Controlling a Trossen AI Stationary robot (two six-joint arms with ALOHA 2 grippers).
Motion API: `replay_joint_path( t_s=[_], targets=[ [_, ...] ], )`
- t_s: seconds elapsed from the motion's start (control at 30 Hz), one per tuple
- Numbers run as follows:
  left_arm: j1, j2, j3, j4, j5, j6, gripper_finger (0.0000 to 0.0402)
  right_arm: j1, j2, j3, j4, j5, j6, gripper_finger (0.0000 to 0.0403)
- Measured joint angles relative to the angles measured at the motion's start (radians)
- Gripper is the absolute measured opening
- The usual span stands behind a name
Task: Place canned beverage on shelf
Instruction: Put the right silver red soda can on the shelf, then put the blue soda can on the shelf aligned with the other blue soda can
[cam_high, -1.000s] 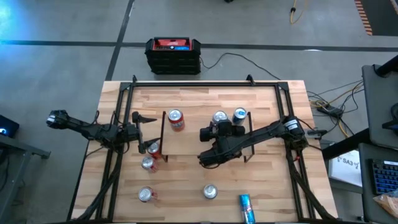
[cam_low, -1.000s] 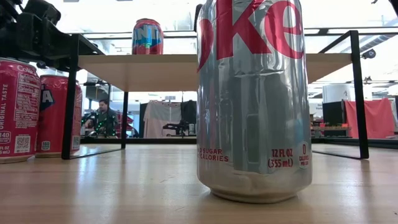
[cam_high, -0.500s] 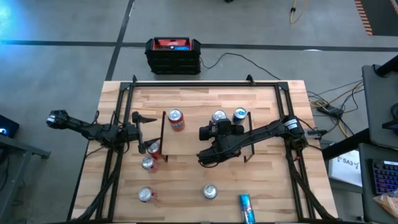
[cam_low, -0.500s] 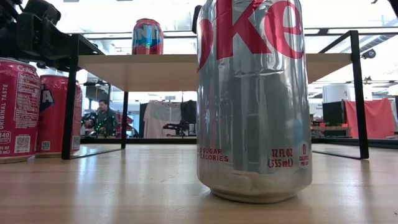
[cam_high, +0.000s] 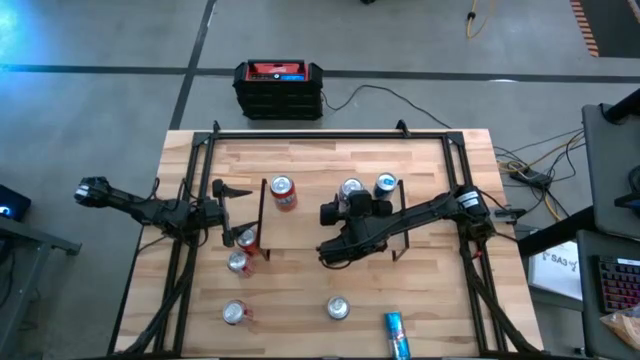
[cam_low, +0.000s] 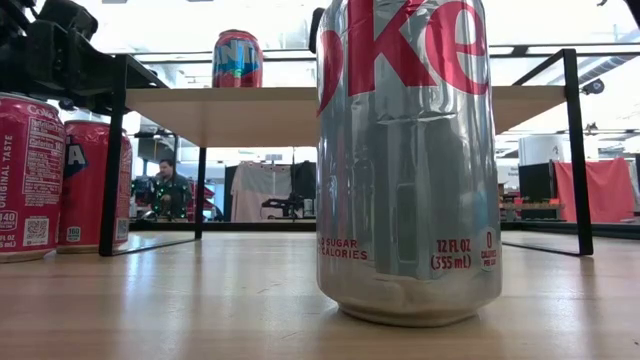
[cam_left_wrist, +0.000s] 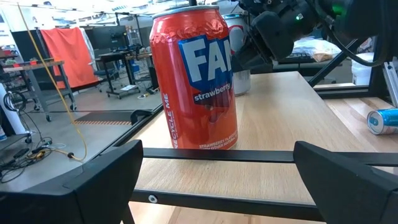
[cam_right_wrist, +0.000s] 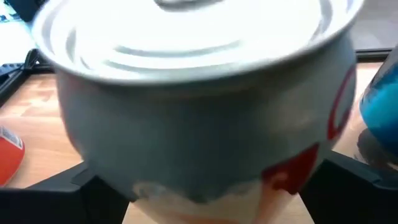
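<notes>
Shelf (cam_high: 320, 215) stands at the middle of the surface (cam_high: 330, 155), a light-wood board on thin black legs. On it, the silver can (cam_high: 351, 189) sits upright between the fingers of the right end effector (cam_high: 352, 203); the right wrist view shows the can's lid and grey side filling the gap, with dark fingers (cam_right_wrist: 56, 196) on both sides of its base. Whether those fingers press the can or stand just off it cannot be told. A blue-topped can (cam_high: 386, 184) stands just beside the silver one, and a red strawberry can (cam_high: 283, 191) stands on the shelf's left part. The left end effector (cam_high: 222, 212) waits at the shelf's left edge, fingers spread wide and holding nothing. Other cans stand on the surface in front of the shelf, and one blue can (cam_high: 396, 334) lies on its side.
</notes>
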Motion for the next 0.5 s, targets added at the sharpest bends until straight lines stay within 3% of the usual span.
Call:
replay_joint_path(
  t_s=[0.5],
  targets=[
    [0.0,0.0,0.0,0.0,0.0,0.0,0.04,0.089,-0.004,0.0,-0.017,-0.221,0.049,0.0368]
  ],
)
